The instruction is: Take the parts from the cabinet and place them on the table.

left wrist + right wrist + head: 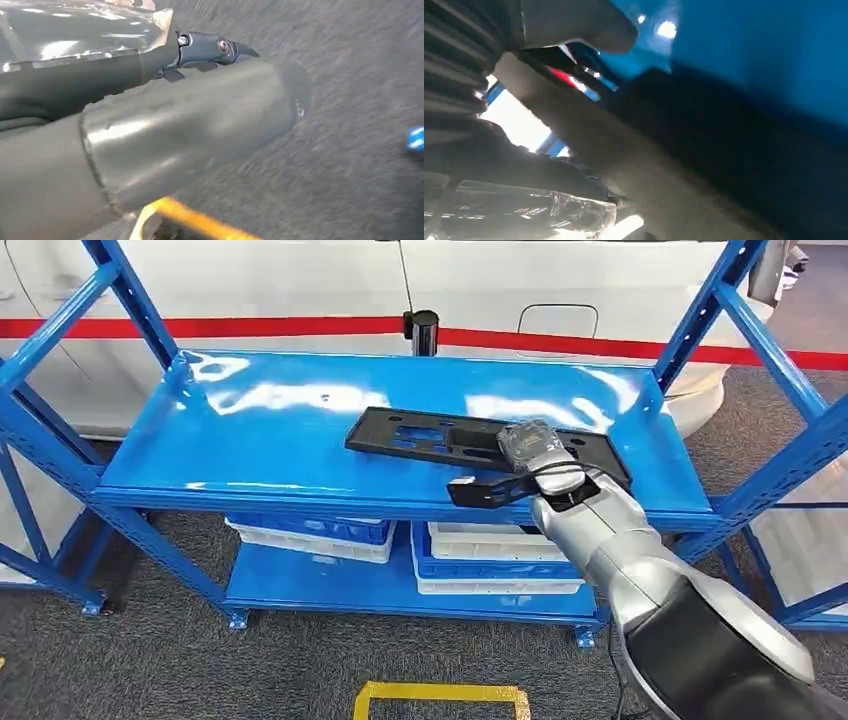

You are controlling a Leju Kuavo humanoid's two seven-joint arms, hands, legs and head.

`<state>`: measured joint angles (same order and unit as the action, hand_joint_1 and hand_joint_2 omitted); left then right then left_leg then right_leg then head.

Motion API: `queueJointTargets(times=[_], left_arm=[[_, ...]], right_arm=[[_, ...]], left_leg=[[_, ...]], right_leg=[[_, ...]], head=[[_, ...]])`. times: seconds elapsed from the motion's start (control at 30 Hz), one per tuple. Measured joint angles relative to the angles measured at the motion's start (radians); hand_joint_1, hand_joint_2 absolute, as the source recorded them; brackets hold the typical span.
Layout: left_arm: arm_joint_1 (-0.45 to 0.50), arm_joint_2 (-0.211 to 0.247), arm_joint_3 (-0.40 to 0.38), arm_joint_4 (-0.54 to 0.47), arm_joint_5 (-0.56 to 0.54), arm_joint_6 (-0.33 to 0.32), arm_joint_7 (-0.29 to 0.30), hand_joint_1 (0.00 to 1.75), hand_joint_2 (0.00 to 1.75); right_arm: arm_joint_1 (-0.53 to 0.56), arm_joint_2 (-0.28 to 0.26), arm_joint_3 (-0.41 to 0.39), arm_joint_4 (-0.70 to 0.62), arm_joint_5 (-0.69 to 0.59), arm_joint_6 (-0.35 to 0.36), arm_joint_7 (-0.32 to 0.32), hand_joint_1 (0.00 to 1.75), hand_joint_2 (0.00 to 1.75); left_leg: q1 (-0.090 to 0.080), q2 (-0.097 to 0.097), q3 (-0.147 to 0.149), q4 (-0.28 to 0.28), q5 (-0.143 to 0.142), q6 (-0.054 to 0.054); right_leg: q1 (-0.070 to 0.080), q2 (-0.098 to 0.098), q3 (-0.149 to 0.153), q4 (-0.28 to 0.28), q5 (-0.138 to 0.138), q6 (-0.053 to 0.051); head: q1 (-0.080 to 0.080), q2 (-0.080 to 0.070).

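Note:
A flat black part (430, 432) with cut-outs lies on the top shelf (270, 430) of the blue cabinet. My right hand (525, 462), wrapped in clear film, is at the part's near right edge, with its dark wrist camera by the shelf's front lip below the part. Seen from the right wrist, the thumb (579, 25) stands apart from the fingers and the blurred black part (744, 150) lies just beyond them. My left hand (165, 125) hangs over grey carpet with nothing in it.
Blue uprights (745, 320) frame the shelf on both sides. White and blue bins (490, 555) sit on the lower shelf. A black post (422, 332) stands behind the cabinet, holding a red barrier belt before a white car. Yellow tape (440, 698) marks the carpet.

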<state>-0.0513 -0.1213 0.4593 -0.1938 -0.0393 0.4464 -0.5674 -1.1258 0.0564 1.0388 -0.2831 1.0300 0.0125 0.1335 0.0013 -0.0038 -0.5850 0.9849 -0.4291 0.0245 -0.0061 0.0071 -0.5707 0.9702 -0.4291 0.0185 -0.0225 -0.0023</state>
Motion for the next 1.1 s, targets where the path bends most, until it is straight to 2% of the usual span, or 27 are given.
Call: queueJointTargets(times=[0.17, 0.33, 0.37, 0.5, 0.57, 0.63, 0.67, 0.7, 0.73, 0.9, 1.1], left_arm=[[0.000, -0.007, 0.013, 0.000, -0.002, 0.058, -0.060, 0.00, 0.00], [-0.001, -0.012, 0.024, 0.000, -0.001, 0.103, -0.063, 0.00, 0.00], [-0.001, -0.013, 0.025, 0.000, 0.000, 0.102, -0.064, 0.00, 1.75], [-0.001, -0.014, 0.029, 0.000, -0.003, 0.078, -0.089, 0.00, 1.75], [0.000, -0.014, 0.029, 0.000, -0.013, 0.103, -0.090, 0.00, 1.75], [0.000, -0.014, 0.032, 0.000, -0.014, 0.133, -0.092, 0.00, 1.75], [0.000, -0.014, 0.033, 0.000, -0.014, 0.135, -0.092, 0.00, 1.75], [-0.001, -0.013, 0.039, 0.000, -0.013, 0.141, -0.093, 0.00, 1.75], [-0.001, -0.013, 0.042, 0.000, -0.013, 0.145, -0.093, 0.00, 1.75], [0.001, -0.013, 0.053, -0.002, -0.016, 0.141, -0.093, 0.00, 1.75], [-0.001, -0.011, 0.069, -0.006, -0.013, 0.132, -0.079, 0.00, 1.75]], right_arm=[[0.007, -0.002, 0.001, 0.000, 0.007, -0.049, -0.031, 1.75, 1.75], [0.007, -0.001, 0.005, 0.000, 0.012, -0.087, -0.053, 1.75, 1.75], [0.007, 0.000, 0.005, 0.000, 0.012, -0.091, -0.054, 1.75, 1.75], [0.007, 0.001, 0.005, -0.002, 0.013, -0.120, -0.065, 1.75, 1.75], [0.007, 0.001, 0.003, -0.009, -0.009, -0.164, -0.108, 1.75, 1.75], [0.000, -0.004, -0.033, -0.046, -0.095, -0.199, -0.262, 1.75, 1.75], [-0.004, -0.008, -0.050, -0.062, -0.125, -0.200, -0.310, 1.75, 1.75], [-0.012, -0.020, -0.087, -0.108, -0.176, -0.199, -0.397, 1.75, 1.75], [-0.013, -0.037, -0.114, -0.161, -0.203, -0.192, -0.424, 1.75, 1.75], [-0.012, -0.112, -0.204, -0.420, -0.225, -0.136, -0.426, 1.75, 1.75], [0.010, -0.162, -0.249, -0.543, -0.246, -0.134, -0.437, 1.75, 1.75]], left_leg=[[0.000, 0.000, 0.000, 0.000, 0.000, 0.000], [0.000, 0.000, 0.000, 0.000, 0.000, 0.000], [0.000, 0.000, 0.000, 0.000, 0.000, 0.000], [0.000, 0.000, -0.001, 0.000, 0.000, 0.000], [0.000, 0.000, -0.002, 0.000, 0.000, 0.000], [0.000, 0.001, -0.003, 0.000, 0.000, 0.000], [0.000, 0.002, -0.003, 0.000, 0.000, 0.000], [0.000, 0.001, -0.003, 0.000, 0.000, 0.000], [0.000, 0.001, -0.002, 0.000, 0.000, 0.000], [-0.001, -0.004, -0.002, 0.000, 0.000, 0.000], [-0.001, -0.003, -0.002, 0.000, 0.000, 0.000]], right_leg=[[0.000, 0.000, 0.000, 0.000, 0.000, 0.000], [0.000, 0.000, 0.000, 0.000, 0.000, 0.000], [0.000, 0.000, 0.000, 0.000, 0.000, 0.000], [0.000, 0.000, 0.000, 0.000, 0.000, 0.000], [0.000, 0.000, 0.000, 0.000, 0.000, 0.000], [0.000, 0.001, 0.000, 0.002, 0.000, 0.000], [0.000, 0.001, 0.000, 0.002, 0.000, 0.000], [0.000, 0.001, -0.001, 0.002, 0.000, 0.000], [0.000, 0.001, -0.001, 0.002, 0.000, 0.000], [0.000, -0.002, -0.001, 0.001, -0.002, 0.003], [0.000, -0.002, 0.000, 0.001, -0.002, 0.003]], head=[[0.000, 0.000], [0.000, 0.000], [0.000, 0.000], [0.000, 0.000], [0.000, 0.000], [0.000, 0.000], [0.000, 0.000], [-0.001, 0.000], [0.000, 0.000], [-0.001, 0.000], [0.000, 0.000]])
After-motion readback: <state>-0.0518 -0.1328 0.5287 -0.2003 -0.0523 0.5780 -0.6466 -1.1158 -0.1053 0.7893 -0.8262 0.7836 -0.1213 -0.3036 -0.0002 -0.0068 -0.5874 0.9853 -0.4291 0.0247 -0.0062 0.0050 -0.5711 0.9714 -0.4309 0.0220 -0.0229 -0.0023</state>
